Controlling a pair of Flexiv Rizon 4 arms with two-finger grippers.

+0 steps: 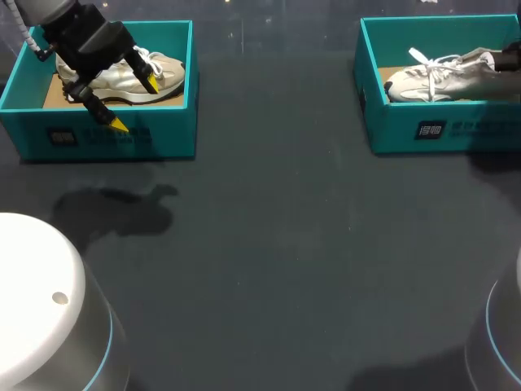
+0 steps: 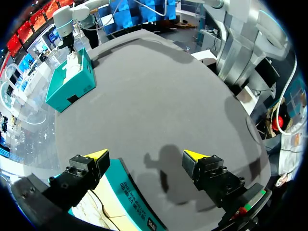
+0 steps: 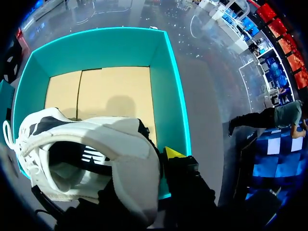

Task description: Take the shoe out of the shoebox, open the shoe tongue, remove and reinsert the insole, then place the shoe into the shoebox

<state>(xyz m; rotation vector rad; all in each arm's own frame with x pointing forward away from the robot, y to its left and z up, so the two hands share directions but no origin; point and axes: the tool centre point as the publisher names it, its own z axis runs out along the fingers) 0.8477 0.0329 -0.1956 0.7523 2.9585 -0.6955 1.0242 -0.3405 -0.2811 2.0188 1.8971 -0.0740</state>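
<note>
The right teal shoebox [image 1: 440,130] holds a white shoe [image 1: 440,77], toe toward the table's middle. My right gripper [image 1: 509,57] is shut on its heel at the view's right edge. The right wrist view shows the shoe's heel collar [image 3: 120,144] clamped in my right gripper [image 3: 139,163], tilted over the box's cardboard floor [image 3: 110,91]. One yellow fingertip [image 3: 172,152] shows and the other is hidden behind the shoe. My left gripper [image 1: 137,104] hangs open over the left shoebox's front wall. Nothing lies between its fingers [image 2: 145,155].
The left teal shoebox [image 1: 106,134] holds a second pale shoe [image 1: 155,73], partly hidden by my left arm. Its front wall [image 2: 130,192] lies under my left gripper. Dark tabletop [image 1: 285,244] stretches between the two boxes. Round arm bases stand at the near corners.
</note>
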